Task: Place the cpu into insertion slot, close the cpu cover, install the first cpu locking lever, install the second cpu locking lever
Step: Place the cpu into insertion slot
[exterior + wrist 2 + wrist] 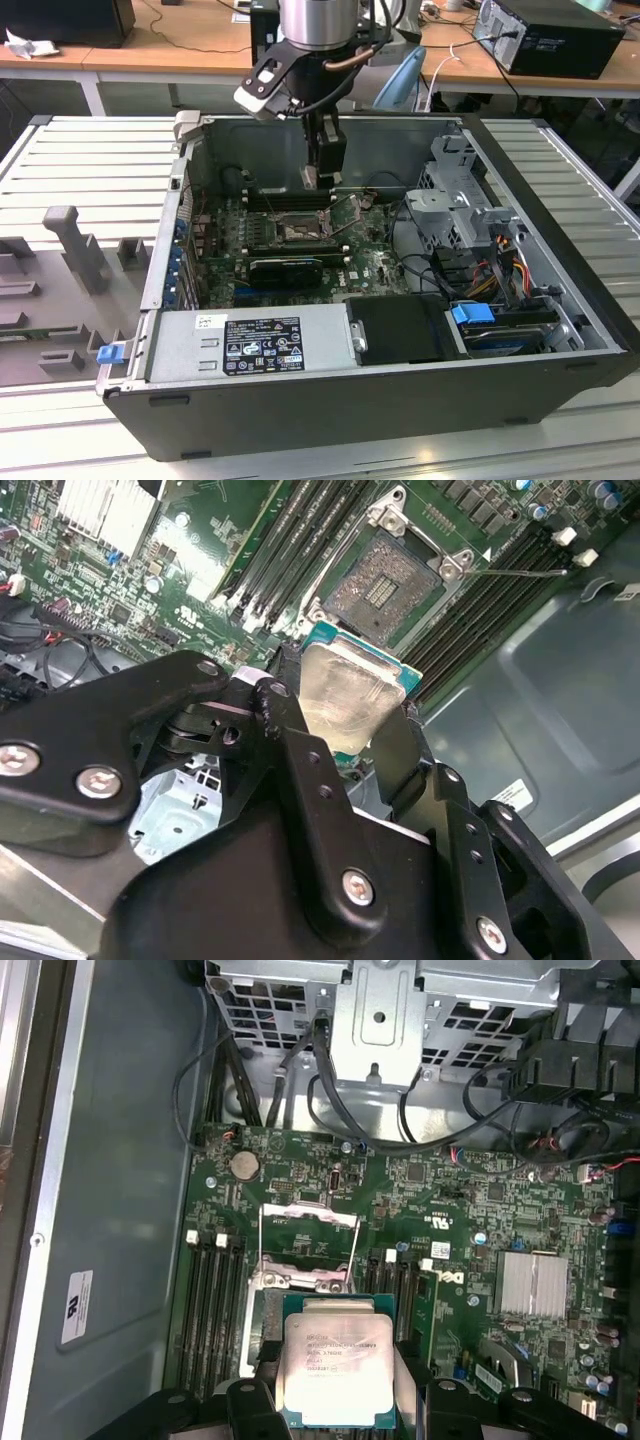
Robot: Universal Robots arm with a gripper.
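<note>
My gripper (338,1372) is shut on the cpu (335,1355), a small square chip with a silver-grey top, one black finger on each side of it. In the second wrist view the cpu (348,690) hangs in the gripper (345,725) above the green motherboard (200,540), a short way off the insertion slot (385,577), which lies bare with its contact field showing. The cpu cover (308,1243) stands raised beyond the slot. A thin locking lever (520,572) sticks out free beside the socket. In the exterior view the gripper (322,178) hovers inside the open case over the slot (298,232).
Black memory slots (215,1300) flank the socket. A finned heat sink (533,1285) sits on the board. A metal drive cage (450,200) with loose cables (250,1090) and a power supply (250,345) crowd the case; its steel walls (120,1210) hem in the board.
</note>
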